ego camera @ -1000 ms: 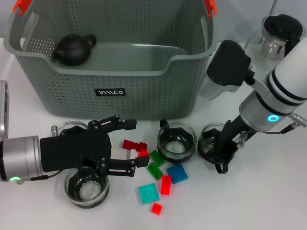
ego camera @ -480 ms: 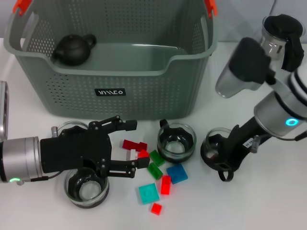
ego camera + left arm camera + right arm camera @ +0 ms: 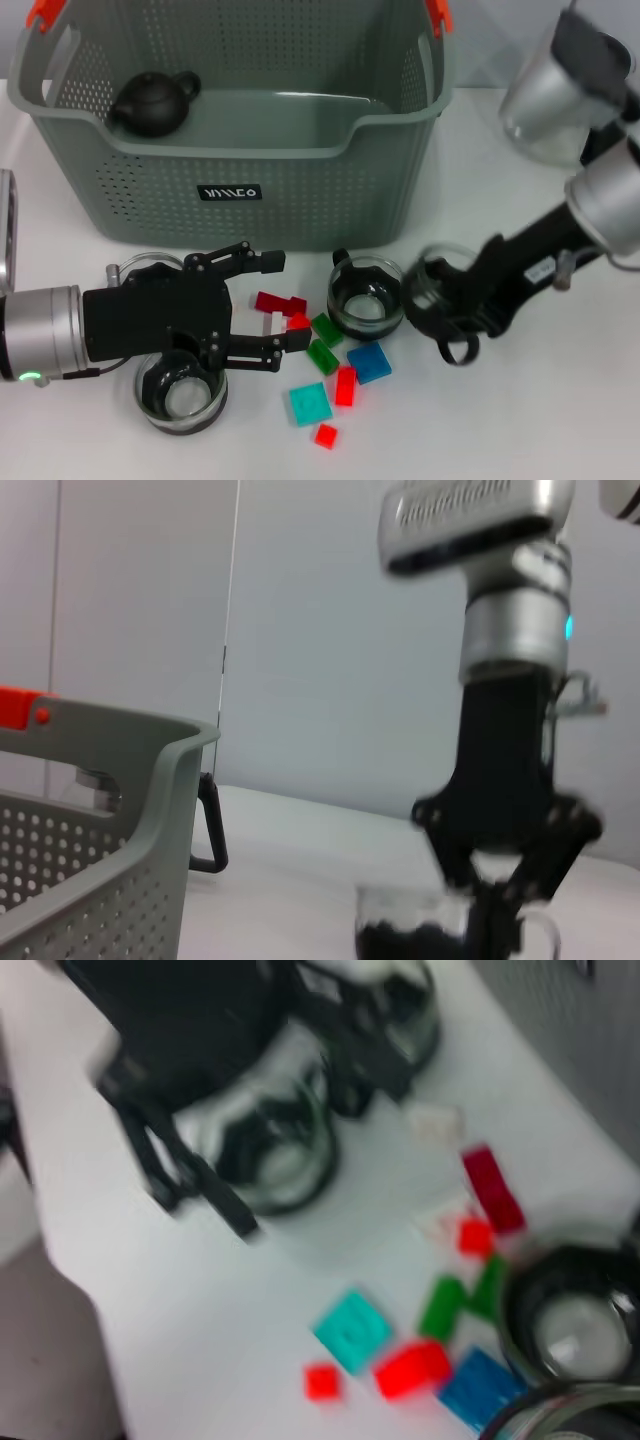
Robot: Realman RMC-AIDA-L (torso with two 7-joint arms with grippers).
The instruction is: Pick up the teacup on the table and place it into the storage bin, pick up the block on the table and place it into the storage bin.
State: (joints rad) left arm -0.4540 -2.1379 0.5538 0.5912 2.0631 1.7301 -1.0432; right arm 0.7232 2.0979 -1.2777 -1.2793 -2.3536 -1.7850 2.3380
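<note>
Right tool (image 3: 445, 310) grips a glass teacup (image 3: 432, 300); lift level, clear the storage bin (image 3: 390, 190) rim; left tool (image 3: 272, 300) hovers open over red blocks (image 3: 280, 303).

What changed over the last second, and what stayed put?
The right arm swung outward to the robot's right and rose, while the right gripper stayed clamped on the rightmost teacup, which shifted slightly toward the middle teacup. Nothing was let go. The left gripper, open beside the blocks, the storage bin and the teapot inside it did not move.
</note>
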